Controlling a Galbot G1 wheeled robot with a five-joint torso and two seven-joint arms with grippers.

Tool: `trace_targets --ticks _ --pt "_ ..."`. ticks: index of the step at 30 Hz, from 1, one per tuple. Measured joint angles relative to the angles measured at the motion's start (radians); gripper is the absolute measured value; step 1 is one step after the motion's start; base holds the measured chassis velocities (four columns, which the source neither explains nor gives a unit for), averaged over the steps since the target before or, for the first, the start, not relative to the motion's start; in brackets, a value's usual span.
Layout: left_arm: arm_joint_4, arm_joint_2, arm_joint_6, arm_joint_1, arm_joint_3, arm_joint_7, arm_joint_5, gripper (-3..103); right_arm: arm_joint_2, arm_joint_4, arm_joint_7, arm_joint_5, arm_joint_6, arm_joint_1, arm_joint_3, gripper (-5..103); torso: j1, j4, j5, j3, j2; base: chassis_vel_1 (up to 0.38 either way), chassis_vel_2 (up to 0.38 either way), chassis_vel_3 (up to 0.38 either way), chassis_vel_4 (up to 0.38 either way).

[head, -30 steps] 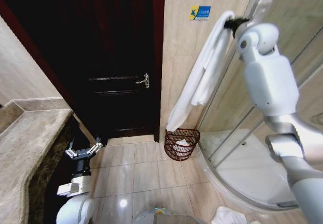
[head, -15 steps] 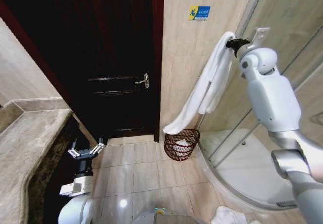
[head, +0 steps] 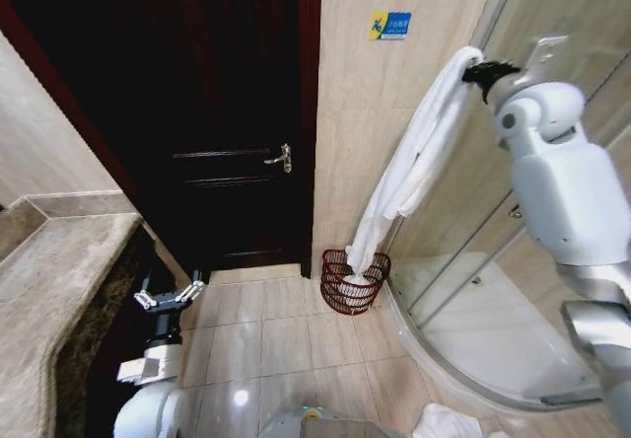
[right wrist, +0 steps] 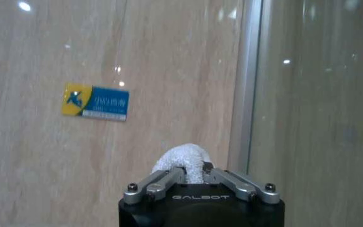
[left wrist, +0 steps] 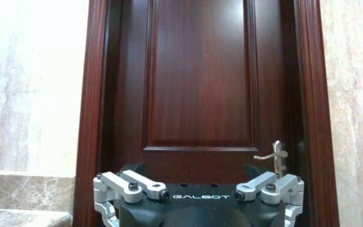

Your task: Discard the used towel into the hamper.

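A: Largest item?
B: Long white terry towel (head: 409, 167), hanging from high above the small round reddish-brown wire hamper (head: 355, 280) on the tiled floor; its lower end dips inside the hamper's rim.

A: Holder?
B: Right end effector (head: 481, 67), well above the hamper, fingers clamped on the towel's top fold.

A: Other arm?
B: Left end effector (head: 166, 296), low, well to the left of the hamper, fingers spread apart, holding nothing.
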Motion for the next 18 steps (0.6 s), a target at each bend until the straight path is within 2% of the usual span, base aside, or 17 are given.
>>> trace_targets --ticks 6,10,13,18 --pt "-0.004 0.001 0.009 -0.005 0.010 -0.002 0.007 100 -0.008 0.017 0.015 0.016 -0.002 -0.004 -0.018 5 0.000 0.0003 -0.0009 0.000 0.000 0.000 0.000 0.000 0.000" --pt "0.000 0.000 0.010 -0.006 0.015 -0.003 0.008 100 -0.040 0.037 0.024 0.046 -0.013 -0.001 -0.013 5 0.000 0.0007 -0.0006 0.000 0.000 0.000 0.000 0.000 0.000" --pt "0.009 -0.002 0.009 -0.009 0.022 -0.003 0.012 100 -0.091 0.043 0.015 0.073 -0.015 0.009 -0.009 5 0.000 -0.0001 -0.0006 0.000 0.000 0.000 0.000 0.000 0.000" --pt "0.011 -0.005 0.009 -0.015 0.038 -0.008 0.024 100 -0.111 0.048 0.011 0.089 -0.015 -0.005 -0.008 5 0.000 -0.0005 -0.0009 0.000 0.000 0.000 0.000 0.000 0.000"
